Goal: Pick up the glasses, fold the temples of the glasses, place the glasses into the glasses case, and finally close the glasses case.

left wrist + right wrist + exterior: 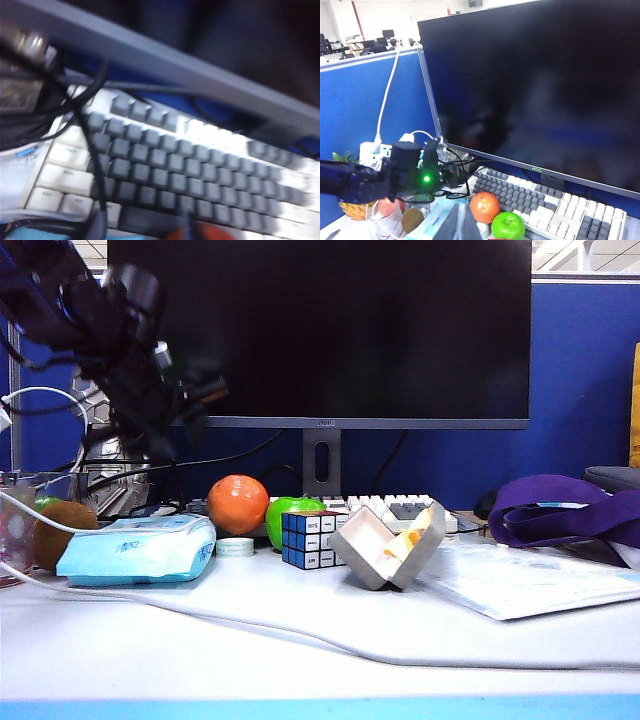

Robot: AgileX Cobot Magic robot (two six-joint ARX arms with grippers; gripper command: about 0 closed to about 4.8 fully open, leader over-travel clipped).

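Observation:
The grey glasses case [385, 545] lies open on the desk beside the Rubik's cube, with something yellow-orange on its cream lining. My left gripper [142, 227] hangs blurred high at the left [200, 390], over the keyboard; its fingers [97, 225] stand partly apart. The thin black glasses [463, 180] hang at its front, and one dark rod of them [97, 150] runs down to a finger. They are not pinched. My right gripper [460, 225] is shut and empty, high above the wipes packet, and out of the exterior view.
Orange [237, 503], green apple [290, 515], Rubik's cube [313, 538], tape roll [235, 547] and light-blue wipes packet [140, 550] line the desk before the keyboard [400, 508] and monitor [320, 330]. A purple bag [560, 510] and papers [520, 580] lie right. A white cable [300, 635] crosses the front.

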